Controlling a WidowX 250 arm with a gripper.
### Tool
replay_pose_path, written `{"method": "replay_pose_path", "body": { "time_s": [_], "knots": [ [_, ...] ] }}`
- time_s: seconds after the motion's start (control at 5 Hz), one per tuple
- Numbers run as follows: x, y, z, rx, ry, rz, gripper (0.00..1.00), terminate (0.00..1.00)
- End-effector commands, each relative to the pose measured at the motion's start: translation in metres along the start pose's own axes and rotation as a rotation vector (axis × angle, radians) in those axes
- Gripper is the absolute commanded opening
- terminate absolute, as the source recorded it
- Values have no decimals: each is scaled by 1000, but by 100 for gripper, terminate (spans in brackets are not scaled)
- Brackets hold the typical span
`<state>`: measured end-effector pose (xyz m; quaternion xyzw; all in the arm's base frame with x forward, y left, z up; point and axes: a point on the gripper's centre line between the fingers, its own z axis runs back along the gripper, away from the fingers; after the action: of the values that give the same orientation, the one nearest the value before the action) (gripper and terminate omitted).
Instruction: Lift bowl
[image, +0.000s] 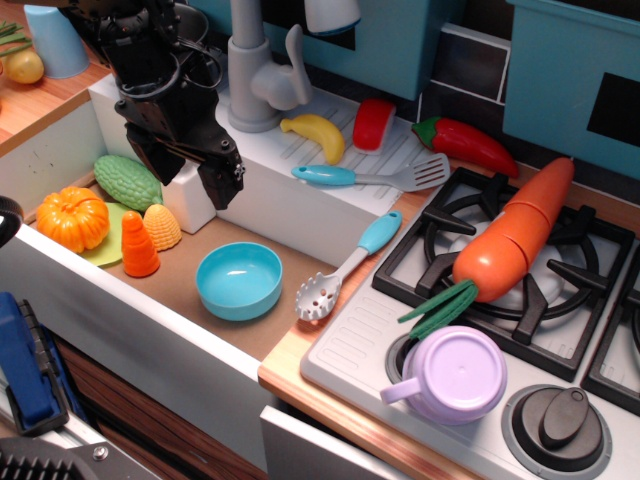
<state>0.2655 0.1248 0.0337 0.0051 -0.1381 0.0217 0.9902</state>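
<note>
the bowl (239, 281) sits upright on the brown floor of the toy sink (190, 262), near the front wall, empty, glossy turquoise. nothing touches it. the gripper (188, 168) hangs above & behind-left of the bowl, well apart from it, black fingers pointing down w/ a clear gap btw them, jaws spread, holding nothing. a white block (188, 197) stands just under/behind the gap.

left of the bowl: an orange cone-shaped toy (138, 245) upright, a yellow ridged piece (162, 226) just beside it, an orange pumpkin (72, 218) further left, lying on a light green flat piece (110, 243). a green bumpy veg (127, 181) lies behind those, near the gripper's left finger.

right of the bowl a slotted spoon (345, 270) w/ blue handle leans over the sink edge, head down near the bowl's right side but not touching. on the white drain rack (320, 165): a banana (314, 134), a red & white piece (374, 124), a spatula (372, 177) w/ blue handle. grey faucet (256, 75) behind the rack. a red chili (465, 144) lies btw rack & stove.

on the stove (500, 300) a big carrot (510, 235) lies across the burner grate, green top pointing to the front. lavender mug (450, 376) sits at the stove's front edge, handle to the left, beside a dark knob (558, 424). tall light-blue cup (55, 40) upside down at far top left on the wooden counter.
</note>
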Motion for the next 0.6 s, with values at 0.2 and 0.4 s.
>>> {"method": "replay_pose_path", "body": {
  "time_s": [0.2,0.4],
  "knots": [
    [3,-9,-10,-11,-3,22,100,0],
    [4,-20,-18,-7,10,35,100,0]
  ]
}}
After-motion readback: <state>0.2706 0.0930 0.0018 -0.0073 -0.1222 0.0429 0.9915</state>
